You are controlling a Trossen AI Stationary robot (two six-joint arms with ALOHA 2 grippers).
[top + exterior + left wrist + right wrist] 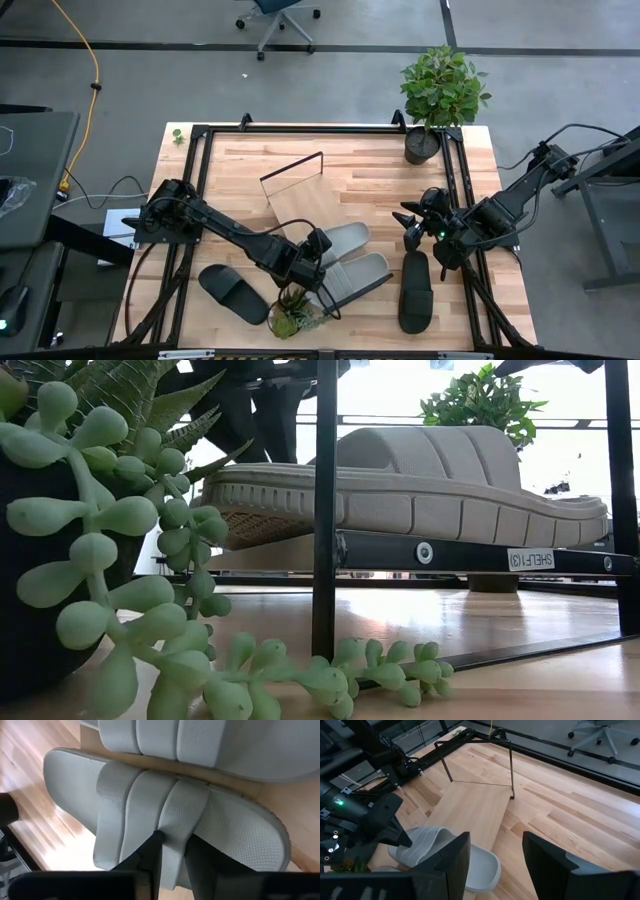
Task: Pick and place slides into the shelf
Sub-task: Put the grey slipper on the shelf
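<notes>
Left gripper (318, 262) has its jaws around the strap of the near grey slide (358, 277), set on the shelf (300, 205) beside its pair; whether clamped, I cannot tell. Right gripper (415, 228) waits at three o'clock, jaws apart.

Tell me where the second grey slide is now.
In the high view, the second grey slide lies on the shelf end nearest the front, beside the first grey slide, with the left gripper at its strap.
</notes>
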